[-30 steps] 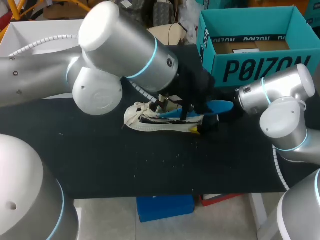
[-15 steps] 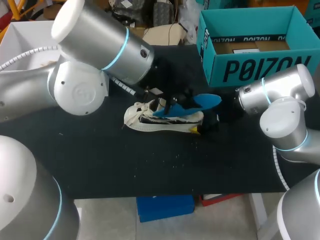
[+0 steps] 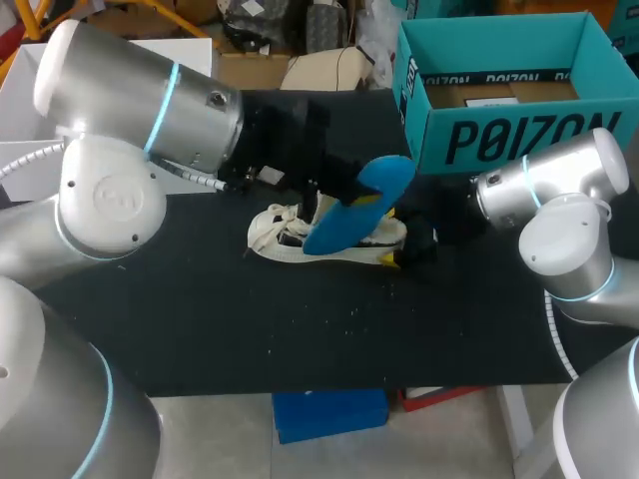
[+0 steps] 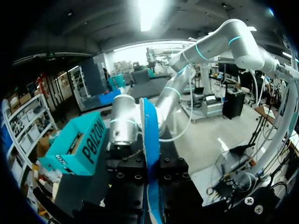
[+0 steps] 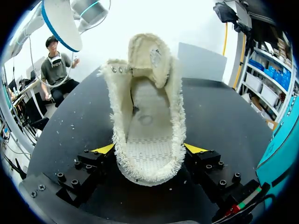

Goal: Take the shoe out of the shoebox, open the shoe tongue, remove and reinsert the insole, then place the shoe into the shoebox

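A cream shoe (image 3: 285,238) sits upright on the black table, its tongue folded open (image 5: 147,56). My right gripper (image 3: 411,242) is shut on its heel end; in the right wrist view the yellow fingertips (image 5: 103,149) press on both sides of the shoe (image 5: 147,126). My left gripper (image 3: 318,192) hangs just above the shoe, shut on a blue insole (image 3: 354,205) that slants up toward the teal shoebox (image 3: 499,130). The left wrist view shows the insole (image 4: 149,140) edge-on between the fingers. The shoebox stands open at the back right.
A white bin (image 3: 30,75) sits at the back left behind my left arm. Small crumbs dot the black table top (image 3: 329,319) in front of the shoe. The table's front edge runs close below that.
My left arm has swung back to the left and lifted. The blue insole has come up out of the shoe and now tilts steeply. Right arm and shoe have stayed put.
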`<state>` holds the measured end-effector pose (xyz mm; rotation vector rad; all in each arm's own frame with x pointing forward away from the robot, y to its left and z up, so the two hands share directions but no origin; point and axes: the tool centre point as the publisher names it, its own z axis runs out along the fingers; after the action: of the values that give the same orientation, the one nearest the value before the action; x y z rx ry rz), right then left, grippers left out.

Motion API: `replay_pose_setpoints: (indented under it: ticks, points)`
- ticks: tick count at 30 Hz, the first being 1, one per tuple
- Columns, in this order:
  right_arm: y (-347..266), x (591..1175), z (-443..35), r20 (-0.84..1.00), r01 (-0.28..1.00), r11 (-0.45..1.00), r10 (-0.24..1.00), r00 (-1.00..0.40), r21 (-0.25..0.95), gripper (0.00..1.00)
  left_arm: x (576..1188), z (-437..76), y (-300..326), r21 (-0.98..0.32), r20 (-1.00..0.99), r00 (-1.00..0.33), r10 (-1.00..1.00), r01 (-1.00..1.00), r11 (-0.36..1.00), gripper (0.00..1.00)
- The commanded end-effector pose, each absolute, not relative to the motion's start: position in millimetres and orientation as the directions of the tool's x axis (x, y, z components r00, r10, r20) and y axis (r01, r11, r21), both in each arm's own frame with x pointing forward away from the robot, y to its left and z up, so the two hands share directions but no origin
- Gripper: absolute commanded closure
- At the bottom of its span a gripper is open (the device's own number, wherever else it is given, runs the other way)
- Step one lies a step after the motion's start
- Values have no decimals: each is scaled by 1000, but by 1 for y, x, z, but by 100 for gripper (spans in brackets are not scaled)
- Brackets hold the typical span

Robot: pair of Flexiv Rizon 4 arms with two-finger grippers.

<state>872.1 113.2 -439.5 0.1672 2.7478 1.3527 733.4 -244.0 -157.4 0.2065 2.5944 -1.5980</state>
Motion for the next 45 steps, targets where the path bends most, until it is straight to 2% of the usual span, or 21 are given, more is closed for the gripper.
replay_pose_setpoints:
  ticks: [1,11,32,45]
  points:
    - [114,873,-441,-18,66,607,131,-991,792,100,728,-152,-219,-1000,7,-1000,23,-7,-8,100]
    - [114,873,-441,-18,66,607,131,-991,792,100,727,-114,-209,-982,113,-986,119,-129,-137,100]
    - [114,873,-441,-18,66,607,131,-991,792,100,684,-6,-243,-987,92,-968,235,-120,-105,100]
    - [114,873,-441,-18,66,607,131,-991,792,100,633,39,-254,-978,60,-961,270,-111,-177,100]
